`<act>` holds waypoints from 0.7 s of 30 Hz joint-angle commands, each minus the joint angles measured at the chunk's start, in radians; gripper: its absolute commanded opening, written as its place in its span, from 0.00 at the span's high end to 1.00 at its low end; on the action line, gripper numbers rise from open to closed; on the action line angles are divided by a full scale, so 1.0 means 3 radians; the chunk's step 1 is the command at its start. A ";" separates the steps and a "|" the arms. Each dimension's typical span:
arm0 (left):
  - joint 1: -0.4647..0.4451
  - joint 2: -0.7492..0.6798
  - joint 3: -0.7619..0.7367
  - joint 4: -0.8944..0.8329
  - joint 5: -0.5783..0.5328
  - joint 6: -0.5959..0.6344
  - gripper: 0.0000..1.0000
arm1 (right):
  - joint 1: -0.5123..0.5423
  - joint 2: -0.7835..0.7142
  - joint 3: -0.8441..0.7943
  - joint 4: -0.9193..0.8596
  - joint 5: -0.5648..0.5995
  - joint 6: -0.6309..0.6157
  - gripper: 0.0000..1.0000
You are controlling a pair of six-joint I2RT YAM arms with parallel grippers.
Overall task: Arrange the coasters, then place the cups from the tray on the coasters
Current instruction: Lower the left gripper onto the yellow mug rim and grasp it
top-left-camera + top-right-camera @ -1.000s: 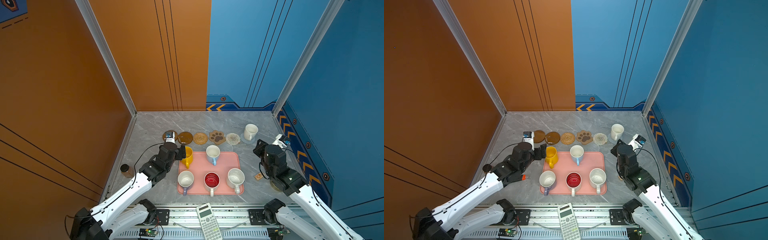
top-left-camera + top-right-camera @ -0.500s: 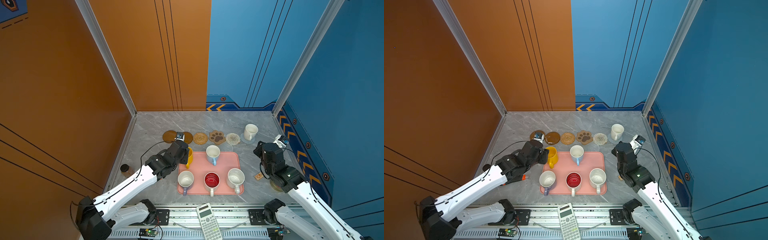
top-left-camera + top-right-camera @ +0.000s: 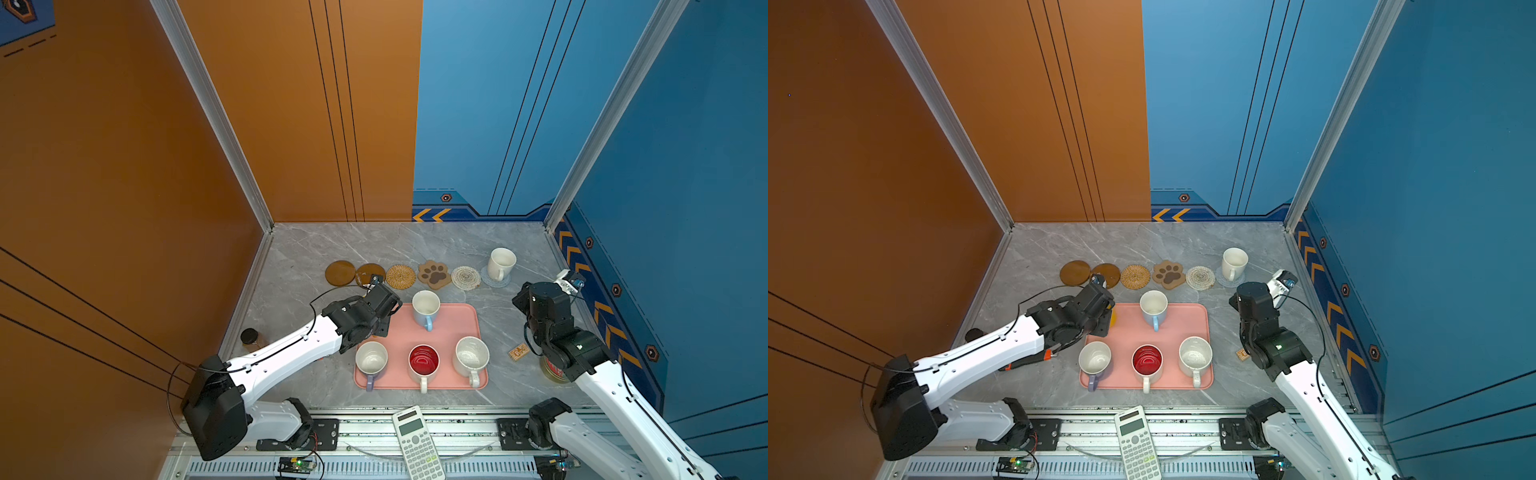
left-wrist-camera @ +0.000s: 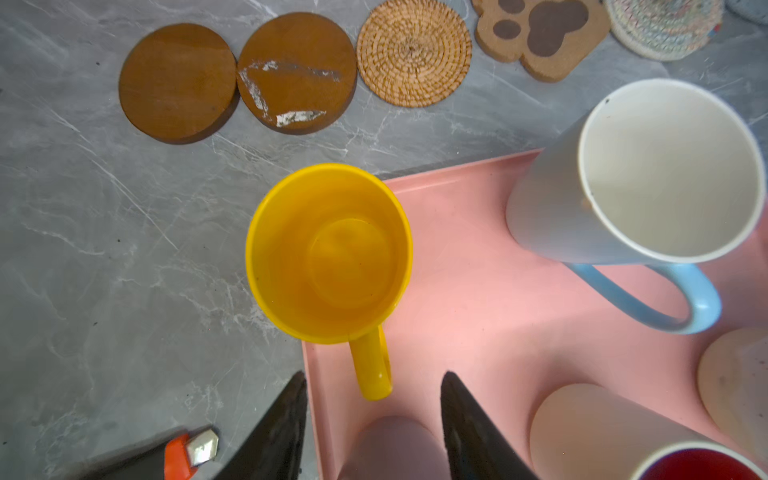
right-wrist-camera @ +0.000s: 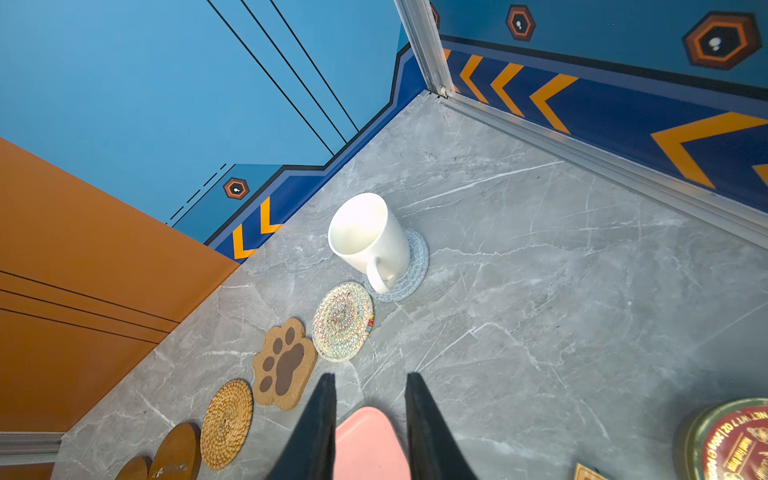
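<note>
One cup (image 3: 501, 264) on coaster (image 3: 505, 283) at 2 o'clock, five remain on tray (image 3: 453, 328); left gripper (image 4: 374, 376) jaws apart astride yellow cup (image 4: 328, 253) handle, right gripper (image 5: 370, 376) narrowly parted, empty.

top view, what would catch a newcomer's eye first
The pink tray sits front and centre, the red-lined mug on it brightest. Behind it coasters line up, a paw-shaped coaster among them, and a plain white mug stands on the pale-blue coaster at the right end.
</note>
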 commanded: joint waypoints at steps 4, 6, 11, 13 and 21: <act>-0.0070 0.0125 0.0093 -0.0137 0.0068 -0.0165 0.47 | -0.0090 -0.0024 0.0017 -0.0122 -0.0131 0.0005 0.72; -0.0078 0.0125 0.0093 -0.0137 0.0041 -0.0195 0.47 | -0.0108 -0.0021 0.0012 -0.0117 -0.0138 0.0010 0.73; -0.0085 0.0168 0.0082 -0.0136 0.0039 -0.0248 0.47 | -0.0129 0.0024 0.0020 -0.0117 -0.0162 0.0015 0.73; -0.0086 0.0204 0.0070 -0.0137 0.0024 -0.0276 0.47 | -0.0130 0.0038 0.0017 -0.0117 -0.0172 0.0021 0.72; -0.0072 0.0281 0.0029 -0.0133 -0.0121 -0.0382 0.54 | -0.0160 0.0039 0.0001 -0.0117 -0.0182 0.0020 0.73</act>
